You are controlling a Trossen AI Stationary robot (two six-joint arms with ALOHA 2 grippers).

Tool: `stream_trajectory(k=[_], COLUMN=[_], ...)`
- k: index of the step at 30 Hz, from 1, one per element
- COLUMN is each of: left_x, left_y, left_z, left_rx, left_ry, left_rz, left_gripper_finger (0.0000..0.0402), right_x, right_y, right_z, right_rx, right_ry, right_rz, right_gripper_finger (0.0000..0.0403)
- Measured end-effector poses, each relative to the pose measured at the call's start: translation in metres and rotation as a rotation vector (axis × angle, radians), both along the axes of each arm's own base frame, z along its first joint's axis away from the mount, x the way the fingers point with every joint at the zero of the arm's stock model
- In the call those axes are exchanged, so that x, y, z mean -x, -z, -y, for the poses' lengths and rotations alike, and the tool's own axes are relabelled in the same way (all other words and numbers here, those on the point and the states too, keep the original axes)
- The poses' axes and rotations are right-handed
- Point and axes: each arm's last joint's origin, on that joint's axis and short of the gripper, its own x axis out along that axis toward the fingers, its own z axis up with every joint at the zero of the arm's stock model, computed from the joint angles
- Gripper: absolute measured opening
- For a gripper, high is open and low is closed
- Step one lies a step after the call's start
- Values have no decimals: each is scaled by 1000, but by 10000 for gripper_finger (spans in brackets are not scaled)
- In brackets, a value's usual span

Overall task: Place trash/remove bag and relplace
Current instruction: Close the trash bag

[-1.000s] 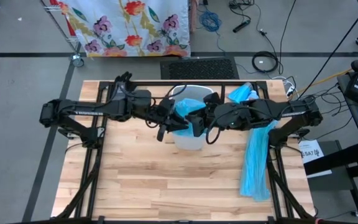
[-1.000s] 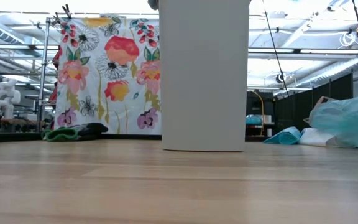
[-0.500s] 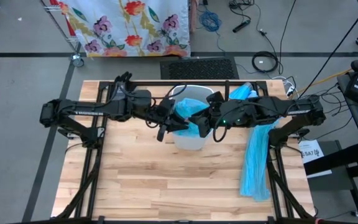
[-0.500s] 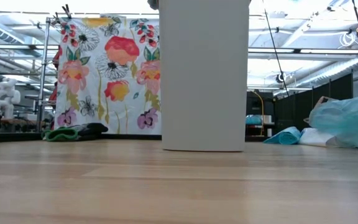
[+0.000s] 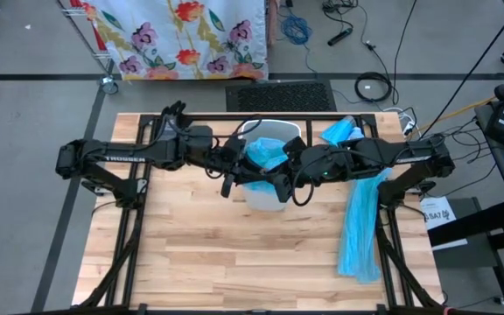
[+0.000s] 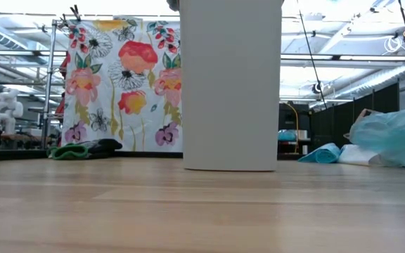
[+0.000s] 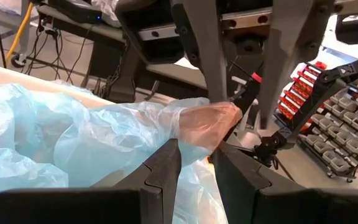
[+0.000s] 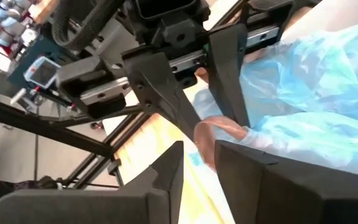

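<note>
A white bin (image 5: pixel 265 188) stands in the middle of the table; it also fills the middle of the low view (image 6: pixel 230 84). A light-blue plastic bag (image 5: pixel 265 153) lies bunched over the bin's open top. My left gripper (image 5: pixel 237 172) is at the bin's left rim and my right gripper (image 5: pixel 280 178) is just right of it. Both are at the same bunched bit of the bag, nose to nose. The left wrist view shows the bag (image 7: pixel 73 143), and so does the right wrist view (image 8: pixel 316 81). The trash wads are out of view. My left gripper (image 7: pixel 196 149) pinches a gathered fold of the bag (image 7: pixel 194 127) between its two fingers, several layers bunched together. It comes level from the table's left. The fold sits above the bin and the rest of the bag trails slack behind it. My right gripper (image 8: pixel 197 152) is closing its two fingers on the same gathered fold (image 8: pixel 213 134), right beside the left gripper's fingers (image 8: pixel 166 87). It comes from the table's right, about level. The bag spreads loose from the fold toward the bin.
A long light-blue plastic strip (image 5: pixel 361 219) lies along the table's right side, with another blue wad (image 5: pixel 339 131) at the far right. A pale-blue plastic heap (image 6: pixel 392 137) shows at the right in the low view. A flowered cloth (image 5: pixel 182 35) hangs on a rack beyond the far edge.
My right arm has swung a little toward the table's far edge and come back to about where it was. Both grippers have stayed over the bin with the bag between them.
</note>
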Motion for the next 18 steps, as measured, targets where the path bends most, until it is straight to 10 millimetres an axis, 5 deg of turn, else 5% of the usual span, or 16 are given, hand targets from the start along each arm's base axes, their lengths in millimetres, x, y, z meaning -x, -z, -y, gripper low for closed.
stream_trajectory(k=[9, 18], left_x=[0, 0], left_y=[0, 0], left_z=[0, 0], left_rx=[1, 2], left_ry=[0, -1], left_rz=[0, -2], left_gripper_finger=[101, 101], right_x=[-3, -15], right_y=[5, -16], right_z=[5, 5], right_rx=[94, 194], right_ry=[23, -29], right_rz=[-36, 185], right_gripper_finger=[8, 0])
